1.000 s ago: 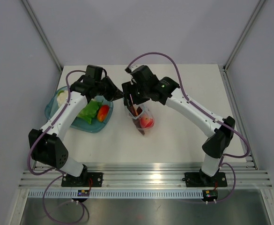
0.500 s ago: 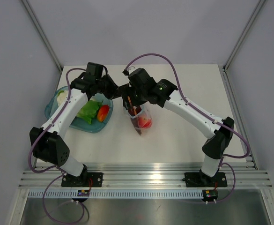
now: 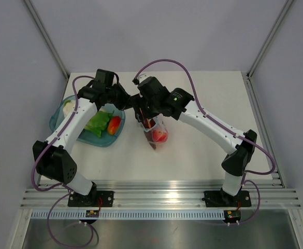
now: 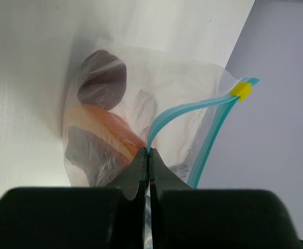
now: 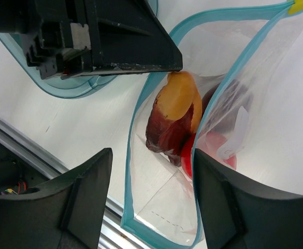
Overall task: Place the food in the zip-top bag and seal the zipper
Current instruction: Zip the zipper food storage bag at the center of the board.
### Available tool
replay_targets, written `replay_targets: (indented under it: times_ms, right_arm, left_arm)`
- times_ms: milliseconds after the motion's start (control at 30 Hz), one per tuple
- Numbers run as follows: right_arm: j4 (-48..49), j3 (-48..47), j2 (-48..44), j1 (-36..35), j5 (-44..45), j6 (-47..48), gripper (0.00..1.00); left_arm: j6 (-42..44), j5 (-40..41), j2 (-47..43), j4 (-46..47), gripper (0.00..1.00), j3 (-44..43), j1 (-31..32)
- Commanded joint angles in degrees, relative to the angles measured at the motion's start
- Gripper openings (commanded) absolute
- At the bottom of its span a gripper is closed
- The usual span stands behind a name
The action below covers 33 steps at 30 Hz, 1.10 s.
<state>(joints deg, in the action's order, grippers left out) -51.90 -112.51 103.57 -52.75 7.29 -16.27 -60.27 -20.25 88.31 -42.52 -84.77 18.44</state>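
Top view: one zip-top bag (image 3: 155, 134) sits mid-desk (image 3: 203, 150), its long axis running from the raised mouth toward the near edge.

Left wrist: the left pincer (image 4: 148, 151) is pinched closed on the zipper (image 4: 192, 106).

Right wrist: the right pincer (image 5: 151, 155) is spread wide and grips nothing. Three pieces of food (image 5: 179, 98) lie inside.

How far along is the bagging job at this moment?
Done: several food pieces sit inside the zip-top bag. In hand: the left gripper pinches the zipper edge, with the mouth open; the right gripper is open at it. Left: a red-orange piece and others in the bowl, then sealing.
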Motion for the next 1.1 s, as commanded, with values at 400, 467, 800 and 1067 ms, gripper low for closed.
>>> replay_targets:
  times_ms: [400,467,800,1067]
  right_arm:
    - [-0.75,-3.16,3.22,-2.18,7.39,-0.34,0.35]
    - [-0.66,-3.07,3.13,-2.27,7.48,0.27,0.15]
    - [4.17,3.25,-2.75,-0.95,-11.76,18.81,0.00]
    - [7.06,10.19,-8.89,4.32,-26.88,30.15,0.00]
  left_arm:
    - [-3.45,2.76,-1.92,-1.24,0.00,-3.47,0.72]
    - [-3.36,2.76,-2.09,-1.51,0.00,-3.47,0.72]
    - [5.41,-3.21,-6.39,5.34,0.82,-0.66,-1.29]
    - [21.30,-10.51,-6.14,2.28,0.88,-7.59,-12.11]
